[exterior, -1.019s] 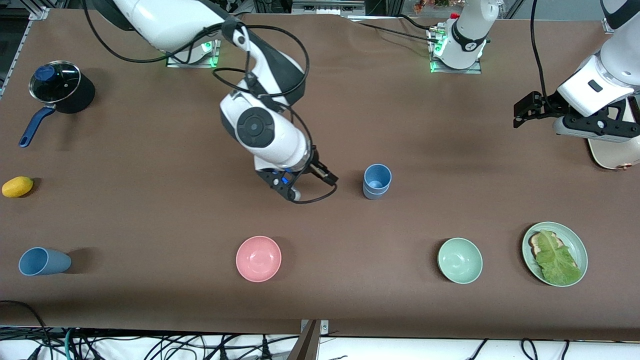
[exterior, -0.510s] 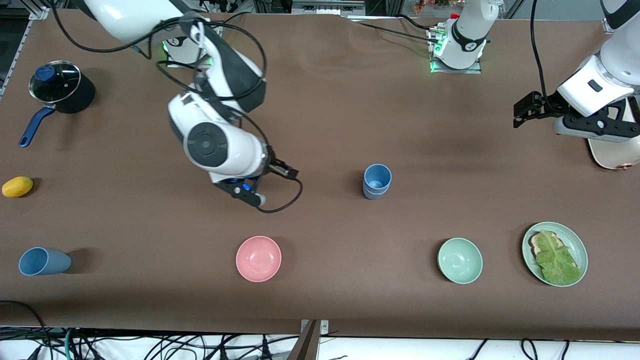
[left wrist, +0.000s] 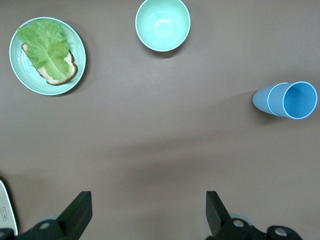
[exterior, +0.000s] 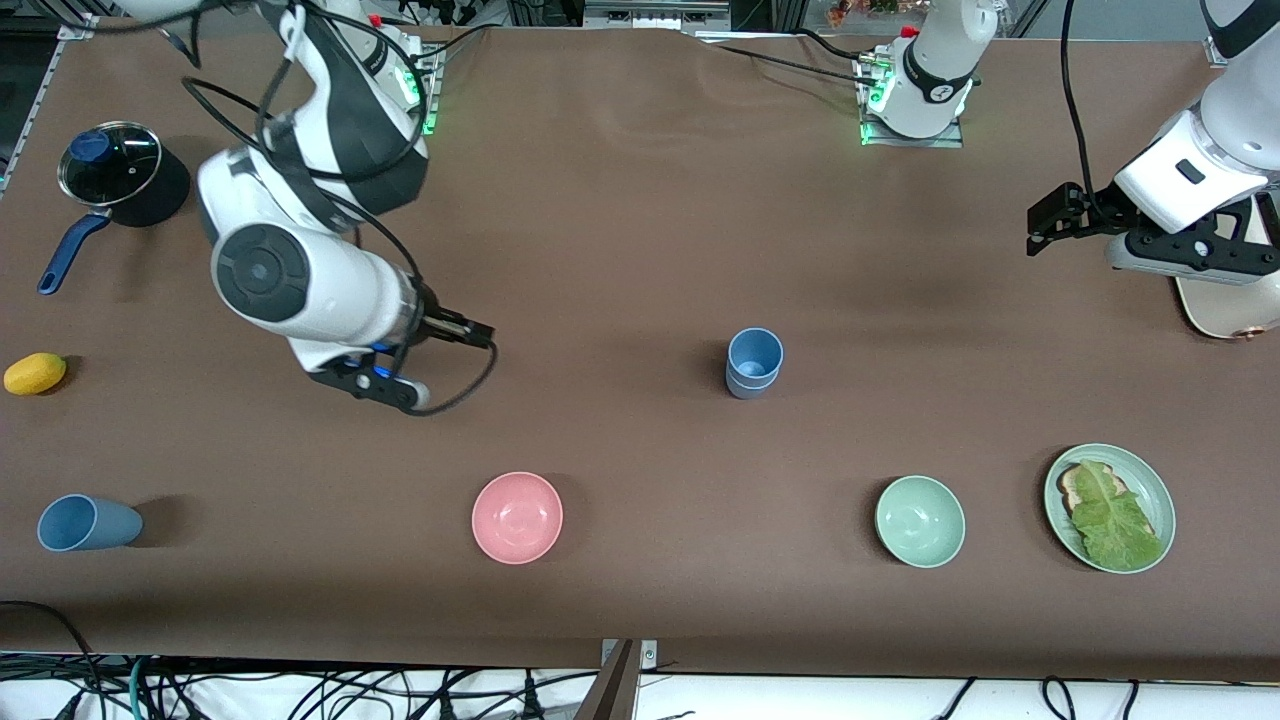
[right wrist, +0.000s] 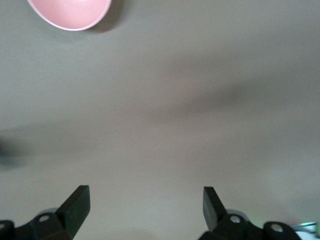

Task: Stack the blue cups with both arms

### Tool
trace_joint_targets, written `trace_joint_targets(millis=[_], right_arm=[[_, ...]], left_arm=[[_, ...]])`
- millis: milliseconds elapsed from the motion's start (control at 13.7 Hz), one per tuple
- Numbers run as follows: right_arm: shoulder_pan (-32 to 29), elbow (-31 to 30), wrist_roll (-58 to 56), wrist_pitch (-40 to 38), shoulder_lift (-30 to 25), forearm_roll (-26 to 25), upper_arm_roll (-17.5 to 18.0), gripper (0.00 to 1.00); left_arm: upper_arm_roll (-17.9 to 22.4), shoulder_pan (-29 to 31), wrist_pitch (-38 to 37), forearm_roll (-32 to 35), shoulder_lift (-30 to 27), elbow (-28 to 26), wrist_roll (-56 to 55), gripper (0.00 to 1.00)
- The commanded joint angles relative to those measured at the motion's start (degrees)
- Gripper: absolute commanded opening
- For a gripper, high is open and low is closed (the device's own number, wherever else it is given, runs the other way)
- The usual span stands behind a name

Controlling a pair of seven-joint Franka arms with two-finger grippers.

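Note:
Two blue cups stand nested in one upright stack (exterior: 754,362) at the table's middle; the stack also shows in the left wrist view (left wrist: 285,100). A third blue cup (exterior: 88,523) lies on its side near the front edge at the right arm's end. My right gripper (exterior: 368,385) (right wrist: 145,200) is open and empty over bare table, away from that cup and from the stack. My left gripper (exterior: 1195,255) (left wrist: 147,205) is open and empty, and waits over the left arm's end of the table.
A pink bowl (exterior: 517,517), a green bowl (exterior: 920,521) and a green plate (exterior: 1150,475) with toast and lettuce lie along the front. A lidded pot (exterior: 120,175) and a yellow fruit (exterior: 35,373) are at the right arm's end. A white object (exterior: 1230,310) lies under the left hand.
My right arm has swung from beside the cup stack toward the right arm's end of the table, gripper open and empty. The left arm and the cups have not moved.

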Motion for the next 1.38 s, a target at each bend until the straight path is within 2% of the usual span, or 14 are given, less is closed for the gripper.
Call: trace_joint_targets(millis=[0, 218, 510, 655, 874, 947, 1311], right_arm=[[-2.7, -12.4, -7.6, 3.6, -10.6, 0.5, -2.8, 1.0], [-6.1, -20.2, -16.7, 5.1, -18.2, 0.6, -5.6, 1.0], [-6.9, -21.8, -30.5, 4.3, -24.1, 0.0, -11.8, 1.0], [-7.6, -21.8, -33.5, 2.7, -26.8, -0.4, -14.2, 1.0], [-9.0, -19.9, -38.3, -2.1, -28.5, -0.4, -15.7, 1.0], [-9.0, -19.4, -39.6, -2.1, -28.5, -0.2, -17.0, 1.0], [-9.6, -18.4, -39.6, -1.4, -28.2, -0.3, -17.1, 1.0]], left_arm=[[-0.1, 0.3, 0.3, -0.7, -1.0, -0.7, 0.7, 1.0], [-0.1, 0.3, 0.3, -0.5, -0.9, -0.7, 0.7, 1.0], [-0.1, 0.3, 0.3, -0.5, -1.0, -0.7, -0.2, 1.0], [-0.2, 0.3, 0.2, -0.5, -1.1, -0.7, -0.8, 1.0], [-0.2, 0.3, 0.2, -0.5, -1.1, -0.7, -0.9, 1.0], [-0.2, 0.3, 0.2, -0.5, -1.1, -0.7, -0.9, 1.0], [-0.2, 0.3, 0.2, -0.6, -1.1, -0.7, -0.9, 1.0]])
